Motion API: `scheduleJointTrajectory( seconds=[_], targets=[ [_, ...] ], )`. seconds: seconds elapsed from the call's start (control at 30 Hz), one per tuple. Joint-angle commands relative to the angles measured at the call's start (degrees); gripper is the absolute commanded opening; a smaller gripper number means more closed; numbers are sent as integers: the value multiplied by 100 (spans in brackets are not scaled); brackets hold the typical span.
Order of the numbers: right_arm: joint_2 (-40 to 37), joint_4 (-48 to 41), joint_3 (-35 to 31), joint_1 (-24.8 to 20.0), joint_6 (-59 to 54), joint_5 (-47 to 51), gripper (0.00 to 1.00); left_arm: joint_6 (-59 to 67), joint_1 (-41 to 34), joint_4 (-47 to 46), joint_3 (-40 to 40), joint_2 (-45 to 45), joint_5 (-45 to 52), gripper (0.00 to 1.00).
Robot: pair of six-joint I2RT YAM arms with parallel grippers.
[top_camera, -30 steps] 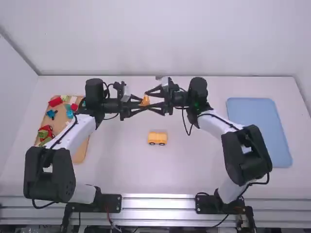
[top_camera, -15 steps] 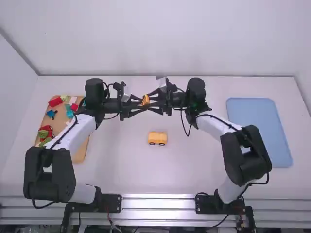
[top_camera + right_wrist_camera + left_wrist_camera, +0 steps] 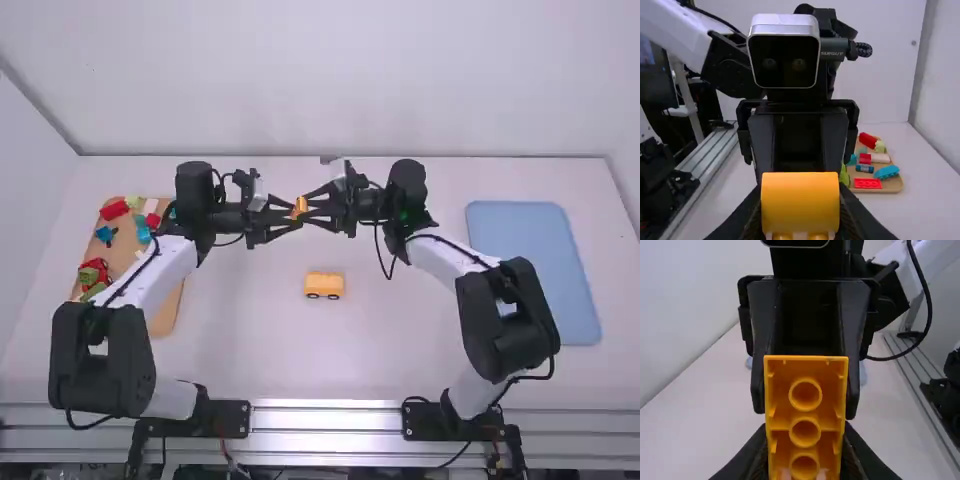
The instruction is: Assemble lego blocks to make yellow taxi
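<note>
In the high view my left gripper (image 3: pixel 290 209) and right gripper (image 3: pixel 312 207) meet above the table, both shut on a small orange-yellow block (image 3: pixel 300 206). Below them in that view, the yellow taxi body (image 3: pixel 324 283) stands on the table with dark wheels. My left gripper (image 3: pixel 805 442) has the block (image 3: pixel 805 393) between its fingers in the left wrist view, hollow underside and round tubes facing the camera. In the right wrist view the block's smooth rounded side (image 3: pixel 800 200) lies between the fingers of my right gripper (image 3: pixel 800 212).
A wooden tray (image 3: pixel 163 315) with several red, blue and green pieces lies at the left, partly behind the left arm. At the right is a blue tray (image 3: pixel 530 262). A white wall (image 3: pixel 330 80) rises behind the table.
The right gripper has shifted slightly toward the left arm and then back right. The block has tilted between the grippers. The left arm and the taxi body have not moved.
</note>
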Motion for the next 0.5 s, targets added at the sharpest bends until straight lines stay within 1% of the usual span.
scheduleJointTrajectory(
  seconds=[0.0,0.03,0.07,0.1,0.17,0.2,0.23,0.33,0.37,0.4,0.47],
  targets=[
    [39,90,195,7,46,-87,21,22,-13,-2,-11,20,50,62],
    [39,153,195,7,68,-85,22,24,-13,-2,-11,20,52,94],
    [39,184,195,7,111,-79,21,24,-13,0,-11,20,50,99],
    [39,234,195,2,201,0,21,22,-13,0,-11,20,24,99],
    [39,299,192,-61,299,293,27,24,-15,-4,-11,20,-247,99],
    [39,267,192,-85,295,409,27,24,-15,-4,-11,20,-341,99],
    [37,101,195,-140,264,730,26,0,-13,-22,-11,20,-678,99],
    [-7,-636,195,-289,-44,1591,26,28,-15,-79,-11,20,-1679,99],
    [-44,-1016,195,-332,-181,1969,26,22,-15,-94,-11,20,-1987,99],
    [-136,-1665,195,-376,-422,2533,25,4,-13,-114,-11,20,-2568,99],
    [-229,-2188,195,-387,-636,2977,24,0,-15,-127,-11,20,-2975,99]
  ],
)
